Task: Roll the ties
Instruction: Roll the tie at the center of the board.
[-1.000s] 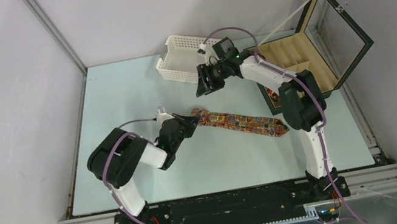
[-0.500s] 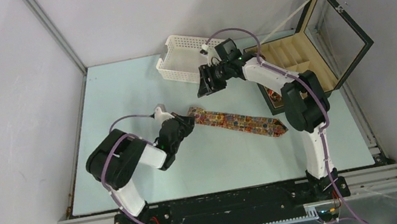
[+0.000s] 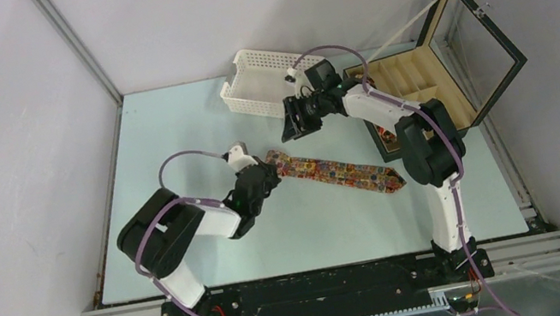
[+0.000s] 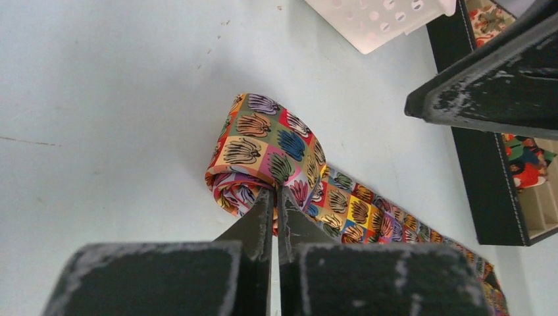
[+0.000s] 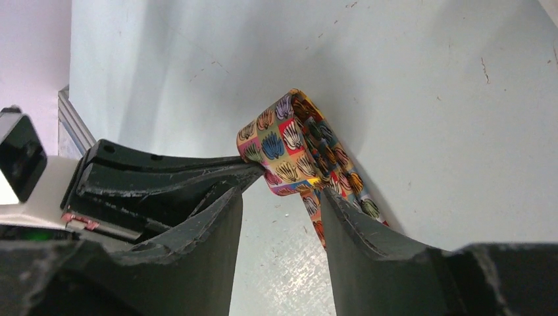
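Top external: tie point(image 3: 336, 172) on pale-blue table point(image 3: 168, 134), grey walls point(image 3: 250, 7).

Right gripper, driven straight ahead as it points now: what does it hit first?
Most likely the rolled end of the tie, framed ahead between the open fingers of the right gripper. The left gripper, shut on that roll, is just beside it; depth is unclear.

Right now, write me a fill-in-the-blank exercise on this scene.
The left gripper is ___ on the rolled end of the tie.
The right gripper stands open, holding ___.
The black box has its lid ___.
Missing words: shut, nothing, open.
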Controlling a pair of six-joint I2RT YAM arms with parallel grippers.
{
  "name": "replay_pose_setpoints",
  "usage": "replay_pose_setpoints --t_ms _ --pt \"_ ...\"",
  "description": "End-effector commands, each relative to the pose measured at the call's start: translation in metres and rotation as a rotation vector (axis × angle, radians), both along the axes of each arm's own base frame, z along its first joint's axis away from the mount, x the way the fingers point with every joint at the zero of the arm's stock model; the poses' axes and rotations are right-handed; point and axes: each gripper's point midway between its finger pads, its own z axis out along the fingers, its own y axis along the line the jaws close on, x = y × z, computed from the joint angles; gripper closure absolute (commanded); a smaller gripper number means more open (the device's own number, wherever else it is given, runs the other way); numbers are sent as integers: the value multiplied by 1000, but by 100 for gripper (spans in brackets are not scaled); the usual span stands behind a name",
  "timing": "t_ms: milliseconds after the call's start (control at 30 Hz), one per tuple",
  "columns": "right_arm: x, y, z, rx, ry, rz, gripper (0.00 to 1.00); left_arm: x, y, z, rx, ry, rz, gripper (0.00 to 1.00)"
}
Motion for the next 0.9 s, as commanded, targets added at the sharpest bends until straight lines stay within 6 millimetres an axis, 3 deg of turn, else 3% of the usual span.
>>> replay_pose_setpoints --t_ms 0,867 --pt "3 5 13 29 -43 9 50 8 3 22 142 -68 43 100" --pt "5 -2 16 26 -48 -3 51 -1 -39 12 593 -129 -28 100"
